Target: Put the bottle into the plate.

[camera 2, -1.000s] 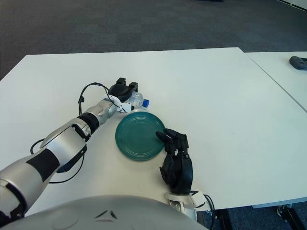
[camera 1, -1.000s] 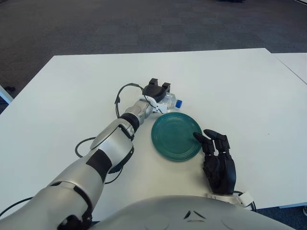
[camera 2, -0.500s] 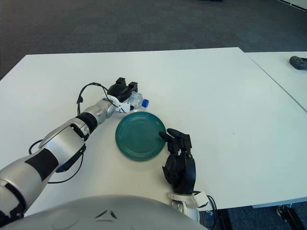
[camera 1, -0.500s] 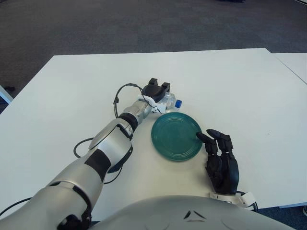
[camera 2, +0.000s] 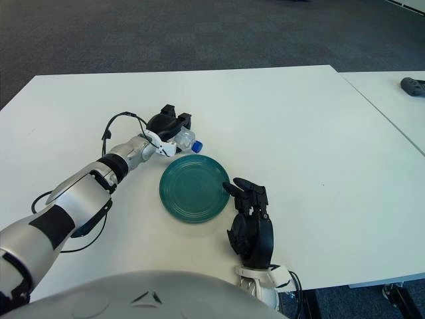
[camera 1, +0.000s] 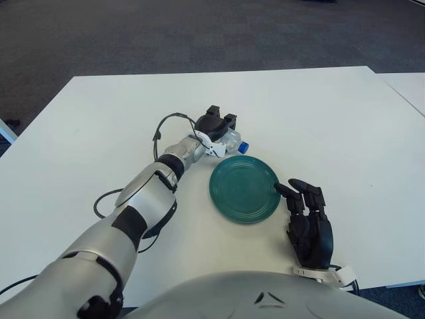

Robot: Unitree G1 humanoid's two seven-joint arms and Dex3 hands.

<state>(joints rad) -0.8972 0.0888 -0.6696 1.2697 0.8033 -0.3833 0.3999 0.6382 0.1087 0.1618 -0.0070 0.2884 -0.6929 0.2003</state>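
Observation:
A clear plastic bottle (camera 1: 234, 140) with a blue cap (camera 1: 244, 146) is held just beyond the far left rim of a round green plate (camera 1: 244, 189) on the white table. My left hand (camera 1: 217, 125) is curled over the bottle's body, shut on it, and most of the bottle is hidden under the black fingers. The cap points right, toward the plate's far edge. My right hand (camera 1: 307, 222) shows at the plate's near right rim, fingers relaxed and holding nothing.
The white table (camera 1: 332, 119) stretches wide on all sides of the plate. A black cable (camera 1: 163, 126) loops from my left wrist. A second white table (camera 2: 392, 100) stands to the right with a dark object (camera 2: 413, 86) on it.
My left hand has stayed almost in place with the bottle. My right hand has barely moved at the plate's right rim.

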